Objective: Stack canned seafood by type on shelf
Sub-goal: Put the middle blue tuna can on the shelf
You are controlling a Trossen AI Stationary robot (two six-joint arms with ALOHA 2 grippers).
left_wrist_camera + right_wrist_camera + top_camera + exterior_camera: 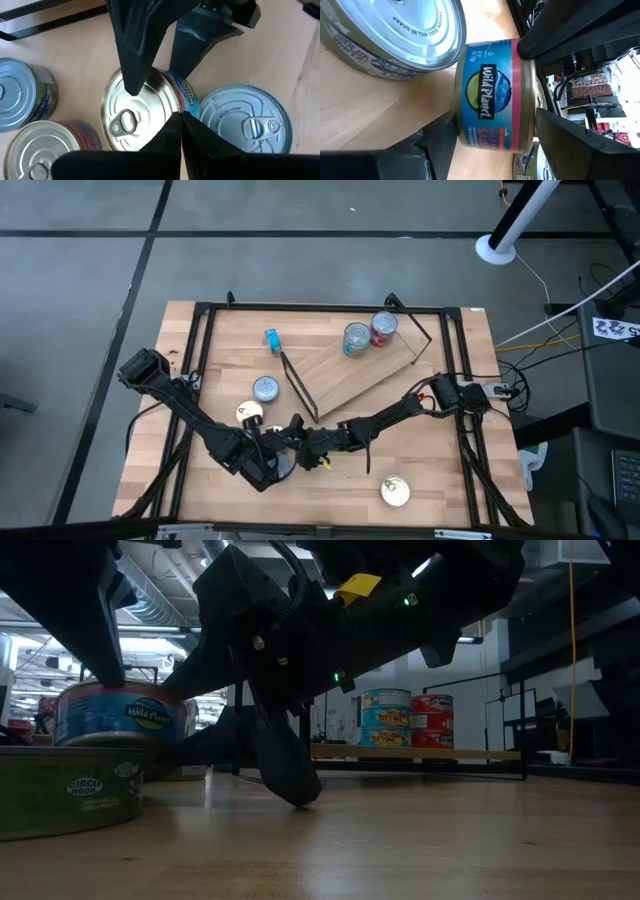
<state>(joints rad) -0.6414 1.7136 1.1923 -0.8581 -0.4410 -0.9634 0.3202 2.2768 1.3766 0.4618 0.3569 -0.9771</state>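
1. Step in hand, as judged: pickup of one more tin for the shelf. Both arms meet near the front edge of the desk, left of centre.
2. Right tool (pixel 300 448): fingers spread wide, bracketing a blue-and-red "Wild Planet" tin (pixel 492 95). One finger (pixel 570 35) lies on the lid side, the other below the base; contact on both faces looks near but cannot be confirmed.
3. Left tool (pixel 181 131): fingers pressed together, empty, tip hovering at the rim of the same tin's gold lid (pixel 137 112). It seems to steady or nudge the tin.
4. Neighbours: a silver-lidded tin (pixel 247 125) just beside the target and two more tins (pixel 22 100) near it, so clearance is tight.
5. Shelf (pixel 370 370): angled board towards the back right of the desk, carrying a blue stack (pixel 356 338) and a red stack (pixel 383 328) side by side.
6. Next move calls for: right tool closing firmly, left tool backing off, then a lift clear of the neighbours and placement on the matching stack.
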